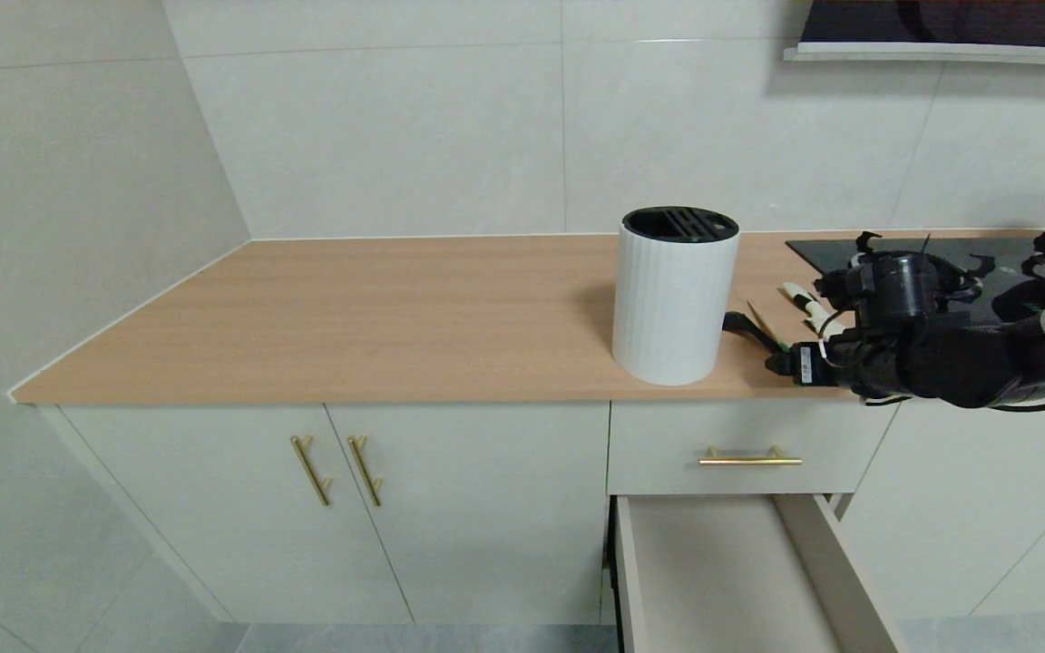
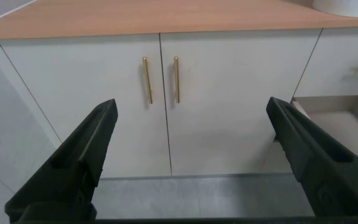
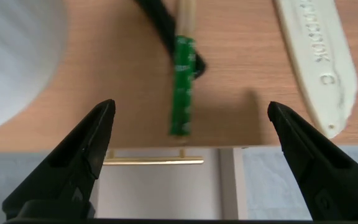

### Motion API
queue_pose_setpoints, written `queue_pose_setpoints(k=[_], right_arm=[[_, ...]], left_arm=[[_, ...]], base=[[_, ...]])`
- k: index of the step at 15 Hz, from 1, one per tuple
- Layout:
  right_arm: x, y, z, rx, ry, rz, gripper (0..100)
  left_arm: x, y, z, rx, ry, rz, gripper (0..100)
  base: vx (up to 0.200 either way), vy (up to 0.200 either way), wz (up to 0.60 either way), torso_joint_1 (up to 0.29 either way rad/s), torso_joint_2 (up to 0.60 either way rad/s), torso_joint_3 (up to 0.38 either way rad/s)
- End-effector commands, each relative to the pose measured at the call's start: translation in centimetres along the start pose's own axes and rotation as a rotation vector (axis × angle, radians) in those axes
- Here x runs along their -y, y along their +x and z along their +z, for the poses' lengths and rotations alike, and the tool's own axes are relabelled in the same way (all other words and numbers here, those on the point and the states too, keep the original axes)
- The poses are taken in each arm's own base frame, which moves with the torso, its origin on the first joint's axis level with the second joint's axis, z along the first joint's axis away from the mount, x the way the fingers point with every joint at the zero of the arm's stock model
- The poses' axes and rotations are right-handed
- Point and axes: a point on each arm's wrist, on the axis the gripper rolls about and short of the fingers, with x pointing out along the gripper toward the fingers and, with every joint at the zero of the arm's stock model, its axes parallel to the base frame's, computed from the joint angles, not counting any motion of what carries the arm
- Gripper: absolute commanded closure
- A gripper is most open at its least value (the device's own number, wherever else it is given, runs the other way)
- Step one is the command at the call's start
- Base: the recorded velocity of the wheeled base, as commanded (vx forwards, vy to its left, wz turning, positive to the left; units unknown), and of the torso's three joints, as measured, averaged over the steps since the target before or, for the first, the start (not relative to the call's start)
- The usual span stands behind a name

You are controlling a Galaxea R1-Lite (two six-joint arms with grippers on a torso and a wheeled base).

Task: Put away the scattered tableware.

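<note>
Here, the right gripper [image 3: 189,111] hangs wide open and empty over the counter [image 3: 241,62] edge, with the green-tipped chopstick [image 3: 182,87] centred just ahead of its jaws. The stick's long axis points straight away from the pincer, crosswise to its closing line, which favours the right arm.

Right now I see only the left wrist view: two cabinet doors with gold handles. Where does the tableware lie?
Observer: On the counter, just right of the white holder.
Operator: Is the right pincer near it?
Observer: Yes. The right pincer hangs open over a green-tipped stick at the counter's front edge.
Operator: Is anything else beside that stick?
Observer: A white utensil lies apart from it, on the side away from the holder.
</note>
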Motion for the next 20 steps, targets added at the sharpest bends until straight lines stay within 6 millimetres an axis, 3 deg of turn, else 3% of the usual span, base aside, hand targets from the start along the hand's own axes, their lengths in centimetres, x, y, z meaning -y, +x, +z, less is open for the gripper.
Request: queue_pose_setpoints(k=[1, 15, 16, 20], right_arm=[[0.0, 0.3, -0.3, -0.009, -0.001, -0.002, 0], [-1.3, 1.2, -0.6, 0.033, 0.032, 0.027, 0], [-1.4, 1.2, -0.5, 0.035, 0.033, 0.028, 100], [-1.3, 1.2, -0.5, 0.038, 0.034, 0.027, 100]], left_arm=[[0.0, 0.0, 0.0, 0.0, 0.0, 0.0, 0], [0.0, 0.0, 0.0, 0.0, 0.0, 0.0, 0], [0.0, 0.0, 0.0, 0.0, 0.0, 0.0, 0], [0.0, 0.0, 0.0, 0.0, 0.0, 0.0, 0]], base=[[0.0, 0.0, 0.0, 0.0, 0.0, 0.0], [0.0, 0.0, 0.0, 0.0, 0.0, 0.0], [0.0, 0.0, 0.0, 0.0, 0.0, 0.0], [0.0, 0.0, 0.0, 0.0, 0.0, 0.0]])
